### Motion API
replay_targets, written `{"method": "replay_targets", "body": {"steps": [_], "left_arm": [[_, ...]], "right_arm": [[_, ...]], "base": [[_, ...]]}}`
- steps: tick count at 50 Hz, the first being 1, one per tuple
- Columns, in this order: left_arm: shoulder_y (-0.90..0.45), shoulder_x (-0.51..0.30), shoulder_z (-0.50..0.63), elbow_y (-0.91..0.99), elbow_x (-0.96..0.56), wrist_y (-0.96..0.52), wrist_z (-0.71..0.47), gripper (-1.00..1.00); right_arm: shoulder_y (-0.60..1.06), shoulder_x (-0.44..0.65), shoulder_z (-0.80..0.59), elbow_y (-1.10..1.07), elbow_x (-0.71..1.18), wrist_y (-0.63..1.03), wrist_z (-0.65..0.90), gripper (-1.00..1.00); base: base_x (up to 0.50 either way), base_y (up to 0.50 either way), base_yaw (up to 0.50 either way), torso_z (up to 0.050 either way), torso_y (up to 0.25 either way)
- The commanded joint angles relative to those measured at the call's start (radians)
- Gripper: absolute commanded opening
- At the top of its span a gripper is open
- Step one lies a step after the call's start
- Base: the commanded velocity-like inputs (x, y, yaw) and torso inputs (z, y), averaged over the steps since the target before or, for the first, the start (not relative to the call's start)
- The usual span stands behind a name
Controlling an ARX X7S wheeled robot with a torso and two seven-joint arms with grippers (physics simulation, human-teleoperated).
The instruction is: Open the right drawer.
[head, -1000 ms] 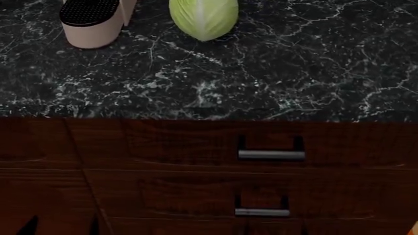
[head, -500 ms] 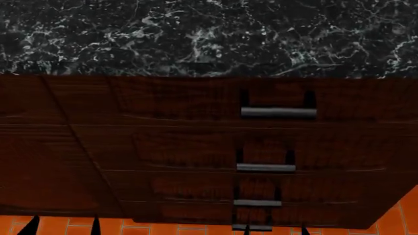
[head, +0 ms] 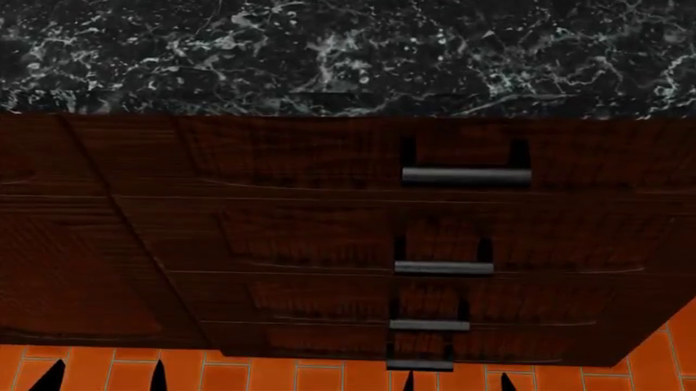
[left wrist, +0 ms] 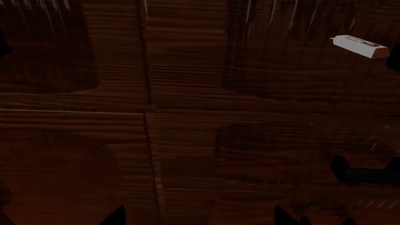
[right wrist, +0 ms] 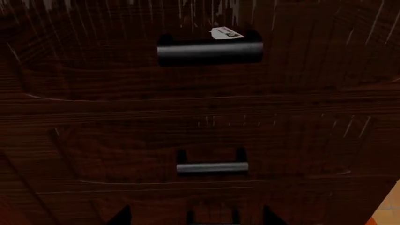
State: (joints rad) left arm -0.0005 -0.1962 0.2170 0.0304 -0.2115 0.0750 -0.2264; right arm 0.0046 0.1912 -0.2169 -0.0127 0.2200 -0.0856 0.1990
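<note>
The right drawer (head: 326, 159) is the top, dark reddish-brown front under the counter, with a grey bar handle (head: 465, 175) on two black posts. It sits flush with the fronts below it. My left gripper (head: 103, 381) shows only as two dark tips at the bottom edge of the head view, low before the left panel. It is open with nothing between the tips. My right gripper (head: 441, 384) is open too, low in front of the drawer column, well under that handle. The right wrist view faces drawer fronts with a dark bar handle (right wrist: 209, 51) and a grey one (right wrist: 212, 167).
A black marble counter (head: 326, 57) tops the cabinet. Below the top front are several shallower drawers with shorter handles (head: 444, 267). A plain wood panel (head: 65, 244) stands to the left. Orange tiled floor (head: 326, 378) lies beneath. The left wrist view shows dark wood seams (left wrist: 149, 117).
The head view has dropped: the counter slid up, a green cabbage and a beige item left the frame, and lower drawers and floor came into view.
</note>
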Motion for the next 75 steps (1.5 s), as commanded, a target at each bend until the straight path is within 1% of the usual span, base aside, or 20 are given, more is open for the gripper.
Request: {"method": "replay_targets", "body": {"steps": [1, 8, 40, 56, 60, 65, 67, 68, 71, 72, 75], "left_arm": [[0.000, -0.004, 0.006, 0.000, -0.006, 0.002, -0.003, 1.00], [-0.003, -0.006, 0.010, -0.005, -0.008, 0.005, -0.005, 1.00], [-0.004, -0.018, 0.025, -0.010, -0.020, 0.012, -0.014, 1.00], [0.001, -0.026, 0.030, 0.005, -0.031, 0.008, -0.022, 1.00], [0.002, -0.028, 0.031, 0.004, -0.034, 0.007, -0.025, 1.00], [-0.001, -0.028, 0.033, 0.001, -0.028, 0.005, -0.035, 1.00], [-0.003, -0.027, 0.034, -0.007, -0.027, 0.009, -0.035, 1.00], [-0.004, -0.028, 0.034, -0.005, -0.028, 0.006, -0.037, 1.00], [-0.006, -0.028, 0.040, -0.010, -0.023, 0.005, -0.038, 1.00], [-0.008, -0.027, 0.040, -0.012, -0.023, 0.006, -0.039, 1.00], [-0.008, -0.028, 0.042, -0.015, -0.023, 0.008, -0.039, 1.00]], "right_arm": [[-0.001, 0.005, -0.006, -0.001, 0.008, -0.006, 0.002, 1.00], [0.003, 0.008, -0.012, 0.001, 0.005, -0.002, 0.006, 1.00], [0.003, 0.020, -0.025, 0.001, 0.020, -0.006, 0.018, 1.00], [0.005, 0.028, -0.043, -0.011, 0.013, -0.015, 0.018, 1.00], [0.012, 0.039, -0.027, -0.026, 0.026, -0.013, 0.023, 1.00], [0.043, 0.059, -0.043, -0.056, -0.033, 0.050, 0.058, 1.00], [0.060, 0.067, -0.063, -0.054, -0.100, 0.098, 0.092, 1.00], [0.063, 0.071, -0.071, -0.058, -0.101, 0.104, 0.085, 1.00], [0.074, 0.085, -0.078, -0.077, -0.154, 0.177, 0.120, 1.00], [0.071, 0.091, -0.070, -0.097, -0.137, 0.185, 0.112, 1.00], [0.081, 0.116, -0.093, -0.142, -0.227, 0.277, 0.152, 1.00]], "base": [[0.00, 0.00, 0.00, 0.000, 0.000], [0.00, 0.00, 0.00, 0.000, 0.000], [0.19, 0.00, 0.00, 0.000, 0.000], [0.01, 0.00, 0.00, 0.000, 0.000], [0.00, 0.00, 0.00, 0.000, 0.000], [0.00, 0.00, 0.00, 0.000, 0.000], [0.00, 0.00, 0.00, 0.000, 0.000], [0.00, 0.00, 0.00, 0.000, 0.000], [0.00, 0.00, 0.00, 0.000, 0.000], [0.00, 0.00, 0.00, 0.000, 0.000], [0.00, 0.00, 0.00, 0.000, 0.000]]}}
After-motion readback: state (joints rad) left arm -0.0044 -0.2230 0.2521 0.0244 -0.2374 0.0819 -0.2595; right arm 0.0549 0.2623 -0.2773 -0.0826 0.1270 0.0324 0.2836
